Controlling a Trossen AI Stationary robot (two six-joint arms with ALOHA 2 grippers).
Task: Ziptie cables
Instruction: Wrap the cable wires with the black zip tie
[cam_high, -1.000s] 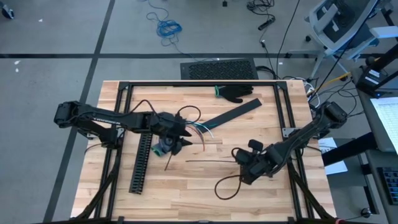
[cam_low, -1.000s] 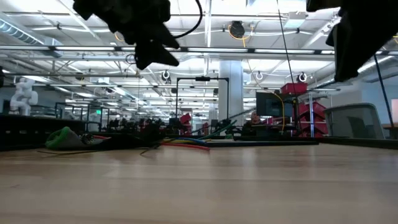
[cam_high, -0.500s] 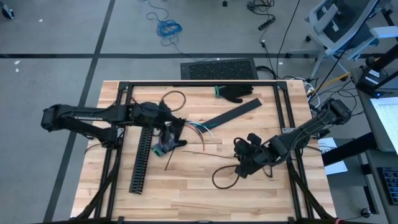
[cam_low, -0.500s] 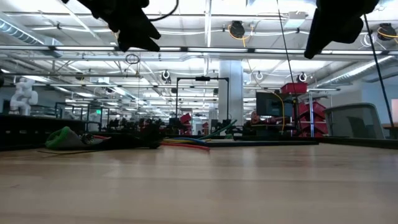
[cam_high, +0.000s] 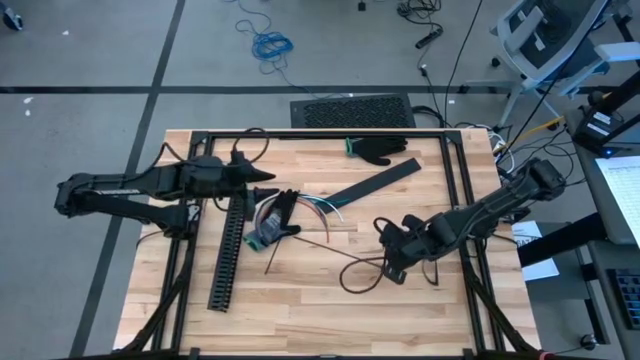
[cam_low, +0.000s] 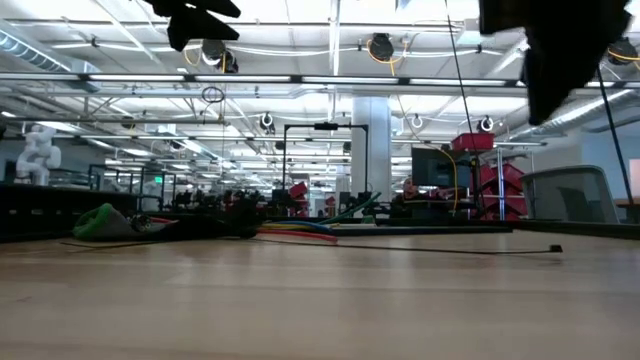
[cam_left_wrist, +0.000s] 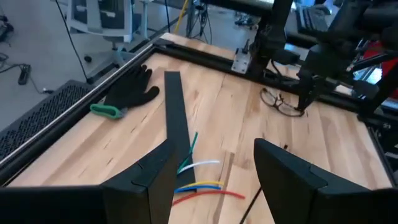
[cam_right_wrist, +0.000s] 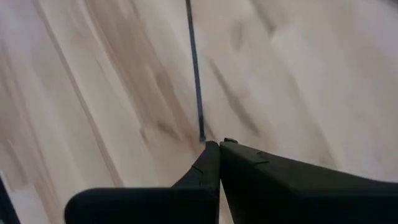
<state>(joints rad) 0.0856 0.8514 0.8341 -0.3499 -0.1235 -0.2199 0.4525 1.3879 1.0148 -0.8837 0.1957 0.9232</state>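
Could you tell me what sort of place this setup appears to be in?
Probably a large robotics lab or workshop: a wooden table on a black frame, open ceiling ducts and lights, an office chair, and loose cords on the concrete floor.

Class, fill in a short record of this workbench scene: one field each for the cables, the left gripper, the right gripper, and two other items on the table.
cables: loose coloured bundle on the wood, mid-table
left gripper: jaws open, empty, raised near the cables
right gripper: jaws shut, raised over the table, by a thin black zip tie
slotted channel: black, lying flat left of the cables
glove: black, at the far edge
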